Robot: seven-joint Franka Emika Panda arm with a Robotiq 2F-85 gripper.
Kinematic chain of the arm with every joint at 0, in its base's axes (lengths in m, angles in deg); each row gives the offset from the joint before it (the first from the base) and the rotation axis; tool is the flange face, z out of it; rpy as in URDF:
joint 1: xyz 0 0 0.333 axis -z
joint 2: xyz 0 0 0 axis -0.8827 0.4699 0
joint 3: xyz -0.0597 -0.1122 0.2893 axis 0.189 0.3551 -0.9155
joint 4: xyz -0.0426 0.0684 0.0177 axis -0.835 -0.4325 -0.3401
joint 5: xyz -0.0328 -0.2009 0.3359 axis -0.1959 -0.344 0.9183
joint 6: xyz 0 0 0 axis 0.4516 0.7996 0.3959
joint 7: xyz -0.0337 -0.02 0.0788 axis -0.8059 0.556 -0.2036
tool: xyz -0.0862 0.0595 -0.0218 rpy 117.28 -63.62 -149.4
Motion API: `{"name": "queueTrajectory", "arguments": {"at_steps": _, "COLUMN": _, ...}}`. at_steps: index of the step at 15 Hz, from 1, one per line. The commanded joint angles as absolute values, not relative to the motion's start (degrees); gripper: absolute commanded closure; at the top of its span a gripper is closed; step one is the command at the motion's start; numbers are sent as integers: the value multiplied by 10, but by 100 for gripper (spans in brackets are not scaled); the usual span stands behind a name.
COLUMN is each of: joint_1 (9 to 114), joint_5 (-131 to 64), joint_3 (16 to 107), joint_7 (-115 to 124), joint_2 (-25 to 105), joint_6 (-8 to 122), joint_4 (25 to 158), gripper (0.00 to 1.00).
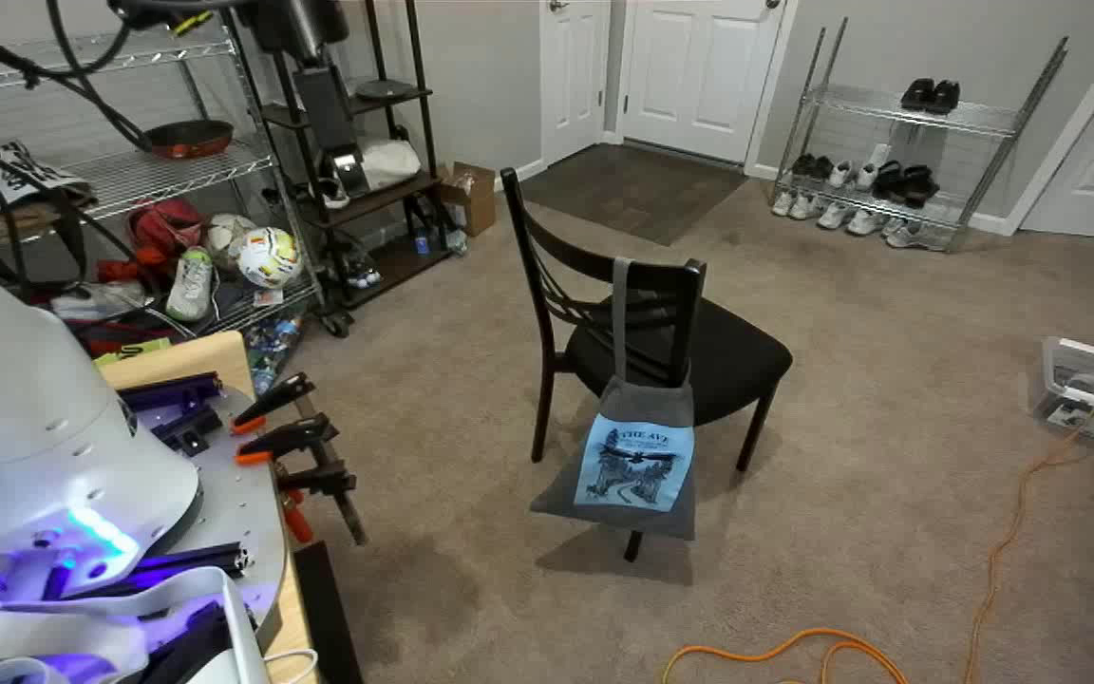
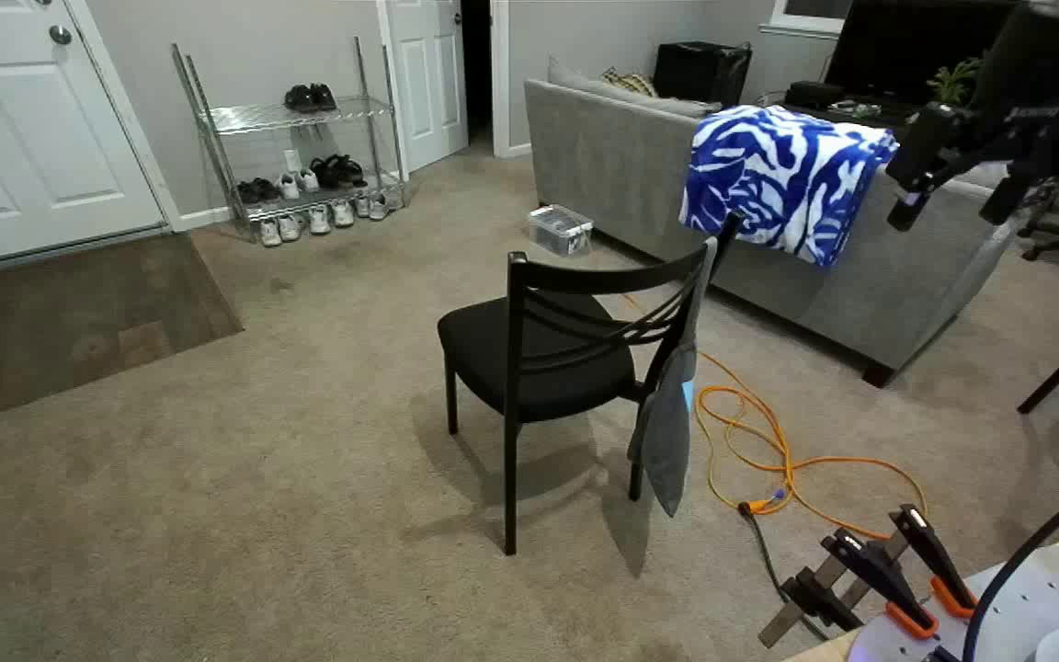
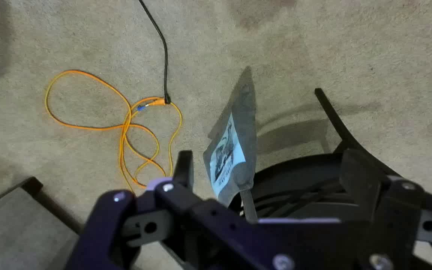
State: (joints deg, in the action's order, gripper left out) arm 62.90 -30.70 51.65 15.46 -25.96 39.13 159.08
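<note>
The claw (image 3: 270, 161) hangs spread; the tote bag (image 1: 637, 461) dangles at six o'clock on the black dining chair (image 1: 732, 347) in an exterior view. A finger (image 3: 183, 168) could snag its looped strap (image 1: 620, 323), toppling the chair.

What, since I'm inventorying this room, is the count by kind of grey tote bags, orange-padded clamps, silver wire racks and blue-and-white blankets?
Grey tote bag, hung on the chair: 1
Orange-padded clamps: 2
Silver wire racks: 2
Blue-and-white blanket: 1
Total: 6
</note>
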Motion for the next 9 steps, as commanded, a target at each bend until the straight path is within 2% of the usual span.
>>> {"name": "queueTrajectory", "arguments": {"at_steps": 1, "joint_1": 631, "joint_5": -305, "joint_3": 515, "joint_7": 153, "joint_2": -258, "joint_6": 387, "joint_4": 1599, "gripper": 0}}
{"name": "queueTrajectory", "arguments": {"at_steps": 9, "joint_1": 631, "joint_5": -305, "joint_3": 515, "joint_7": 153, "joint_2": -253, "joint_6": 387, "joint_4": 1614, "gripper": 0}}
